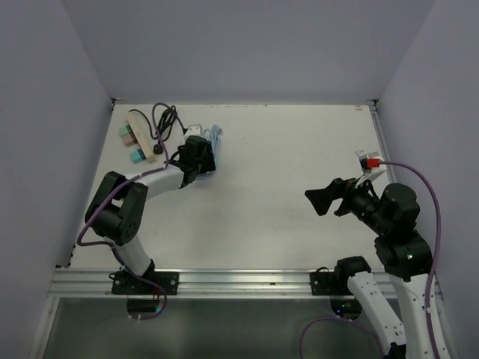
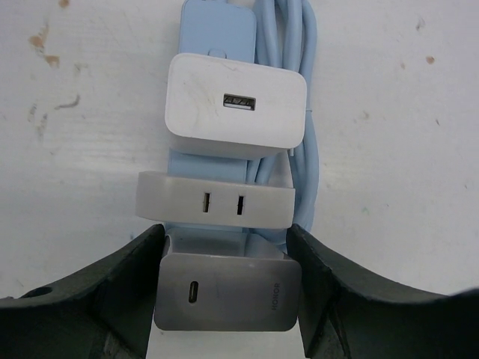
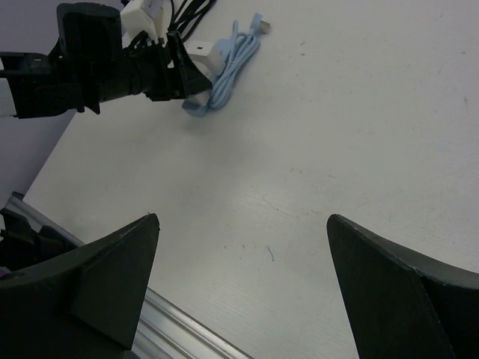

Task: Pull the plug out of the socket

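The plug (image 2: pixel 228 293), a grey block marked HONOR, sits in the pale blue socket strip (image 2: pixel 217 22) near the far left corner of the desk (image 1: pixel 277 164). The left gripper (image 2: pixel 226 243) is pinched on the plug, one finger against each side. Beyond it on the strip sit a two-slot adapter (image 2: pixel 217 200) and a white USB charger (image 2: pixel 236 108). The right gripper (image 3: pixel 241 221) hangs spread wide near the right edge, well apart.

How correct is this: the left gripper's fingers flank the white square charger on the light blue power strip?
One point is wrong: the left wrist view shows the left gripper flanking the grey HONOR charger on the light blue power strip; the white square charger stands free.
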Controlling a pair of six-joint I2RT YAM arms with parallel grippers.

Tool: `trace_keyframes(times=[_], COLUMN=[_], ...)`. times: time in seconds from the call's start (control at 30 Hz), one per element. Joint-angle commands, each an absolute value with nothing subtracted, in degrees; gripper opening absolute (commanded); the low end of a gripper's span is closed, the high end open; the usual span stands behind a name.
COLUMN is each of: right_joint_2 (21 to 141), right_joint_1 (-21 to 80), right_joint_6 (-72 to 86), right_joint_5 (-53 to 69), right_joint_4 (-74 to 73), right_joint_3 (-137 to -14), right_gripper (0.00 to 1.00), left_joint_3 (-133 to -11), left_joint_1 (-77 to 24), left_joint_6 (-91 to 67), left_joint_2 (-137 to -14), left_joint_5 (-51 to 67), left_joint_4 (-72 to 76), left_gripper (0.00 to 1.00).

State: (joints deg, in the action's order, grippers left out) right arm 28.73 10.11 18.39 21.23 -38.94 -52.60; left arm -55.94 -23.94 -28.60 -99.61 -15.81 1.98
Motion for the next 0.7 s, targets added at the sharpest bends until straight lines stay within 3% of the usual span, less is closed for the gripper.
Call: trace_keyframes(times=[0.0,0.33,0.43,0.63,0.67], right_joint_2=[27.8,25.0,24.2,22.9,22.9], right_joint_1=[10.1,10.2,10.2,10.1,10.1], right_joint_6=[17.6,18.9,18.9,19.7,20.0], right_joint_5=[22.9,23.2,22.9,22.2,22.1], right_joint_4=[-39.7,-41.0,-41.5,-41.7,-41.7], right_joint_3=[-54.4,-51.2,-50.4,-48.3,-47.9], right_gripper=[0.99,0.99,0.99,0.99,0.99], left_joint_3=[-52.3,-52.1,-52.5,-54.6,-54.8], left_joint_1=[-31.3,-57.7,-60.7,-65.1,-65.3], left_joint_6=[-38.0,-52.3,-54.6,-54.1,-53.8], left_joint_2=[-96.5,-98.9,-99.7,-98.0,-97.0], left_joint_5=[-12.7,-22.0,-21.2,-23.2,-23.4], left_joint_4=[-3.7,-13.2,-14.2,-17.0,-17.2], left_gripper=[0.11,0.19,0.21,0.57,0.67])
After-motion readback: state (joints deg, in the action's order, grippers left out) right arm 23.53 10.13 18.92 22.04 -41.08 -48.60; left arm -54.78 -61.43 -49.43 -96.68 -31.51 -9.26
